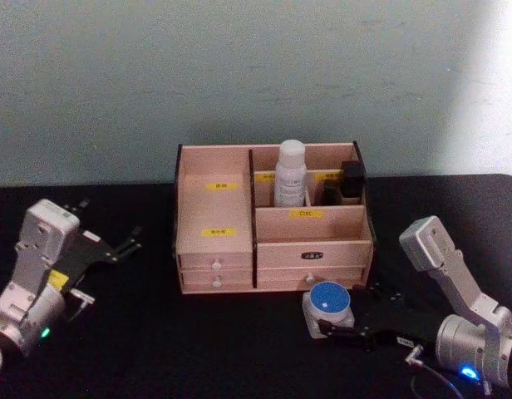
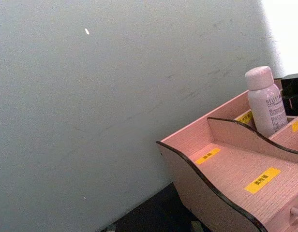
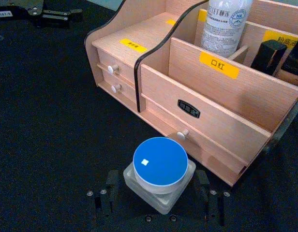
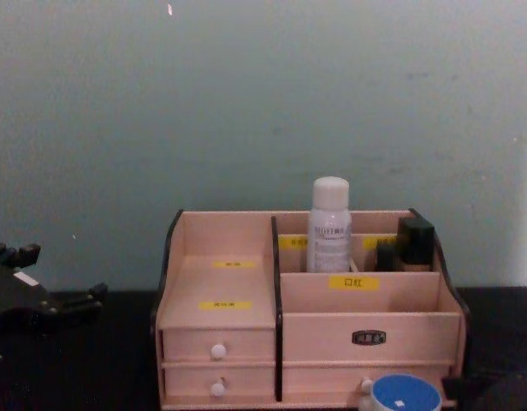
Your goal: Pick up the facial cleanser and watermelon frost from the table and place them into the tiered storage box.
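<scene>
The left gripper [image 1: 133, 239] sits idle well left of the pale wooden tiered storage box [image 1: 214, 249], whose rear compartment already holds the tall, whitish, white-capped facial cleanser [image 1: 290, 174] upright. Just in front of the box's lower right drawer [image 3: 212, 150], the right gripper [image 3: 157, 188] is spread wide astride the squat, clear, blue-lidded watermelon frost jar [image 3: 160, 164]. An off-centre pinch could let the jar twist free, and a low lift could clip the box front.

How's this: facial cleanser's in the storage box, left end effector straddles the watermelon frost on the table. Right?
Wrong arm: the right end effector straddles the watermelon frost on the table, per the right wrist view; the left end effector parked left. The facial cleanser is in the tiered storage box.
</scene>
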{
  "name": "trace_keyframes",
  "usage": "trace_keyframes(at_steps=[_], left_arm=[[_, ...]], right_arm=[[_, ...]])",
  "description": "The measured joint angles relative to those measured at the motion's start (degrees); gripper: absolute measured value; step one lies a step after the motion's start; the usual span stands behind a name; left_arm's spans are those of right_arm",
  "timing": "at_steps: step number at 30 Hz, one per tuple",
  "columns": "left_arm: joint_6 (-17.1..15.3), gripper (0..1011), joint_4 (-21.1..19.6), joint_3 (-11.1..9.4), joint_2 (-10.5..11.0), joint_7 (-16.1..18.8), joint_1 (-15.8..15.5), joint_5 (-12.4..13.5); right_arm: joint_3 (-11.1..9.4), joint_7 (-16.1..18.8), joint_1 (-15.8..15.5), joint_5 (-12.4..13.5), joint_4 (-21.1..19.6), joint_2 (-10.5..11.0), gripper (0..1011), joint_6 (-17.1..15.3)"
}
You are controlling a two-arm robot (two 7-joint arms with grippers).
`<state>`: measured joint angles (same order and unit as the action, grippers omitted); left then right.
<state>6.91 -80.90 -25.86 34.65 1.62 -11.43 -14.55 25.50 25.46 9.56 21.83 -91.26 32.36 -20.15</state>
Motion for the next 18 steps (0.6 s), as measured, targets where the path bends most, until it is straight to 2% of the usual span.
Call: trace_keyframes(at_steps=[18], left_arm=[[0.00, 1001, 0.00, 0.00, 0.00, 0.00, 0.00, 0.00]], right_arm=[[1.56, 0.68, 3.13, -1.21, 3.52, -1.98, 1000, 0.55]])
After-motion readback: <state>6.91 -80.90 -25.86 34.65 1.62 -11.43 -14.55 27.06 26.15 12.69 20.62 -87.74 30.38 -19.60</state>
